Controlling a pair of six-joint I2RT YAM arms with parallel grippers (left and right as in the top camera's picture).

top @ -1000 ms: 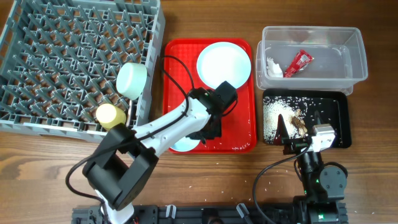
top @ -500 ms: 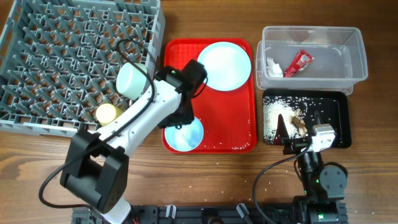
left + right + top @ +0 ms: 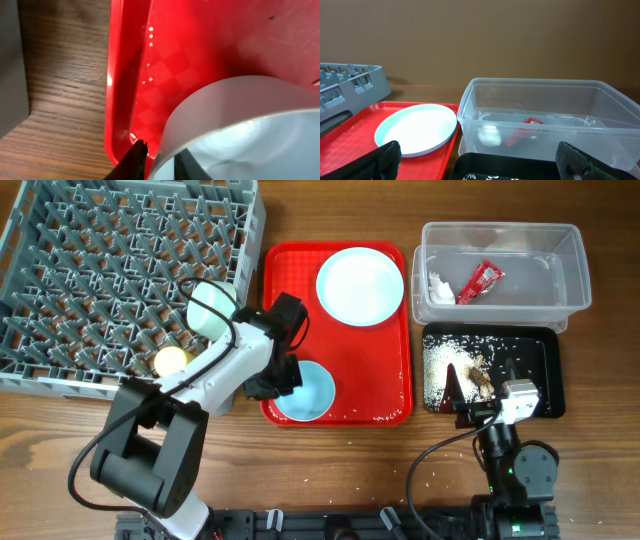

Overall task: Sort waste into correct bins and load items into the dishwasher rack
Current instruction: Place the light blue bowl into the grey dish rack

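Observation:
My left gripper (image 3: 280, 377) is at the left rim of a pale blue-green bowl (image 3: 308, 392) on the red serving tray (image 3: 390, 380). In the left wrist view its fingers (image 3: 159, 157) pinch the bowl's wall (image 3: 225, 105), one outside and one inside. A second bowl (image 3: 212, 308) and the yellow cup (image 3: 170, 360) sit in the grey rack (image 3: 100, 387). The plate (image 3: 360, 285) lies on the red tray. The clear tub (image 3: 500, 227) holds the red wrapper (image 3: 479, 282) and tissue (image 3: 440, 285). The black tray (image 3: 545, 380) holds rice (image 3: 438, 365) and brown scraps (image 3: 478, 380). My right gripper (image 3: 468, 388) is open over it. Fork and spoon are out of view.
The right wrist view shows the plate (image 3: 417, 129), the clear tub (image 3: 540, 87) and the rack's corner (image 3: 355, 80). A few rice grains lie on the red tray's front edge (image 3: 385, 416) and on the table (image 3: 430, 470). The rack's side wall stands just left of the red tray.
My left arm has swung from the tray's middle to the left and come down at the bowl's left rim. The bowl has shifted slightly right. The right arm has not moved.

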